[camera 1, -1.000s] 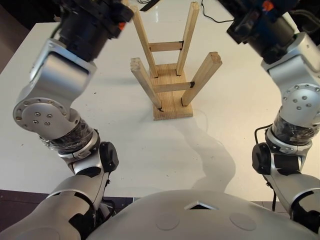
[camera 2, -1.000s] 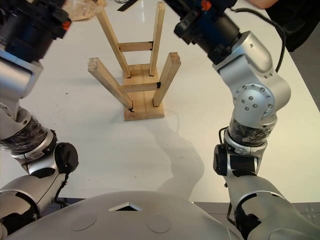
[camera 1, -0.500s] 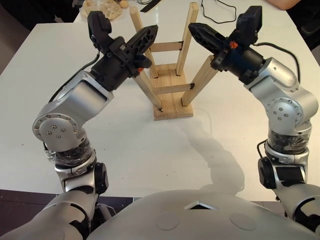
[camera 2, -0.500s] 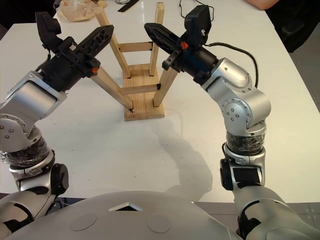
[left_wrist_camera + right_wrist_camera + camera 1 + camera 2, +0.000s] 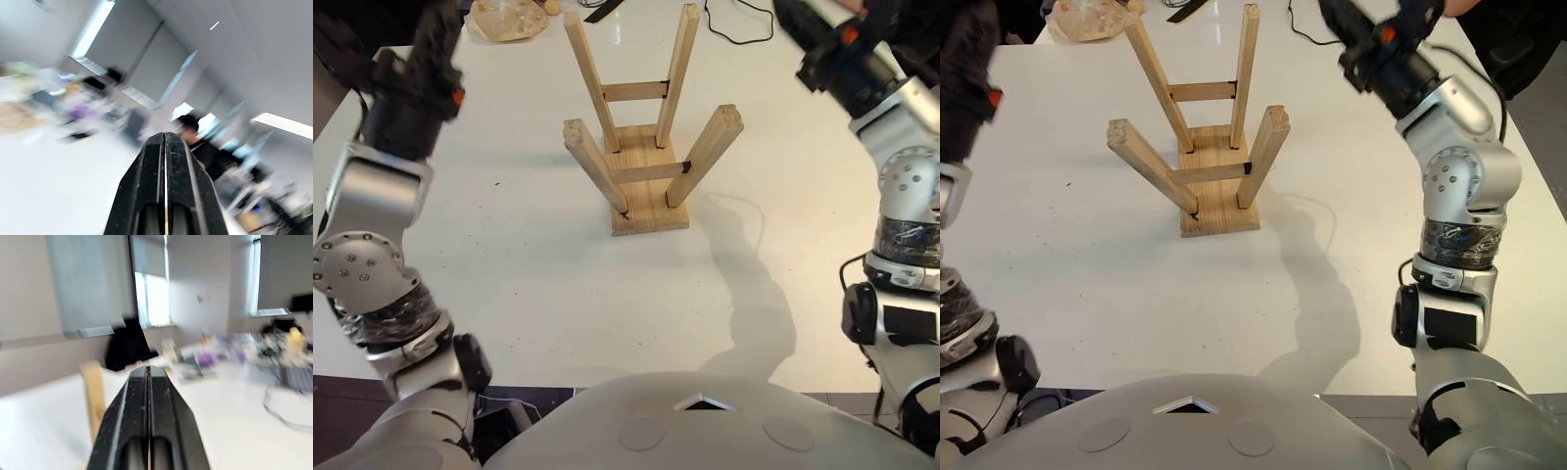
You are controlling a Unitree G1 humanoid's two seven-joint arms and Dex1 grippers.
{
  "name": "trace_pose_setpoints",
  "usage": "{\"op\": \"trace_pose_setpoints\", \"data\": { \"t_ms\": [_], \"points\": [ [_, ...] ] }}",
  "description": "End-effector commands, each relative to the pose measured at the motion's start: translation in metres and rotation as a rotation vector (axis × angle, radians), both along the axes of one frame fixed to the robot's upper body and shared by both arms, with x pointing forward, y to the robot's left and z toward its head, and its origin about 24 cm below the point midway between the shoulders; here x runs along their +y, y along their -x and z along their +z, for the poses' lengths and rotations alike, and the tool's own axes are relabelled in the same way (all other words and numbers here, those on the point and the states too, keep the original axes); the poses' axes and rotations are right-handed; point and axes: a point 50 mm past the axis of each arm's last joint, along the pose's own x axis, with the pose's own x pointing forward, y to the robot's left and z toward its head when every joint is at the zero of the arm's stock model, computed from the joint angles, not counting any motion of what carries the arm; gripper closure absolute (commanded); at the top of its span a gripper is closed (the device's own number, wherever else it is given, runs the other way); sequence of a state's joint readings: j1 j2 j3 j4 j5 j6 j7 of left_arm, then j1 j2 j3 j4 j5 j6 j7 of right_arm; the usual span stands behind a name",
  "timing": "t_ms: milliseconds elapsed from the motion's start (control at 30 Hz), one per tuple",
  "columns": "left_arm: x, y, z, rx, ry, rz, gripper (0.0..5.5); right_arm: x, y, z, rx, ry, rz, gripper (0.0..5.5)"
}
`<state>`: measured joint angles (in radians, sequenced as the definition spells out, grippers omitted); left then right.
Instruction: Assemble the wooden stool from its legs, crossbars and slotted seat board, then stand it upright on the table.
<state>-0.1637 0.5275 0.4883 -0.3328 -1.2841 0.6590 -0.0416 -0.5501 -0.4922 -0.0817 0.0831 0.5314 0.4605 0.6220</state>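
no text, label, number or sign can be read; the wooden stool shows bare wood with no legible mark; the white table carries no readable print

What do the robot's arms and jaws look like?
The left arm and right arm have silver-grey rounded shells, round bolted joint caps and black wrists with small orange marks. The left gripper and right gripper have long, black, tapered jaws.
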Motion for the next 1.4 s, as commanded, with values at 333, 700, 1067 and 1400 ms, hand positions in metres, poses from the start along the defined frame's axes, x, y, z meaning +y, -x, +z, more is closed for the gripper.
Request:
{"op": "trace_pose_setpoints", "data": {
  "t_ms": [333,700,1067,1400],
  "points": [
    [-0.044,0.08,-0.138,0.416,-0.316,-0.53,5.46,0.039,0.002,-0.073,0.048,0.239,0.315,5.5],
    [-0.064,0.061,-0.18,0.515,-0.474,-0.475,5.46,0.07,0.047,-0.081,0.07,0.211,0.707,5.5],
    [-0.045,0.045,-0.183,0.534,-0.462,-0.267,5.46,0.112,0.089,-0.11,0.137,0.132,0.629,5.5],
    [-0.035,0.035,-0.184,0.526,-0.414,-0.071,5.46,0.122,0.092,-0.066,0.041,-0.113,0.518,5.5]
  ]
}}
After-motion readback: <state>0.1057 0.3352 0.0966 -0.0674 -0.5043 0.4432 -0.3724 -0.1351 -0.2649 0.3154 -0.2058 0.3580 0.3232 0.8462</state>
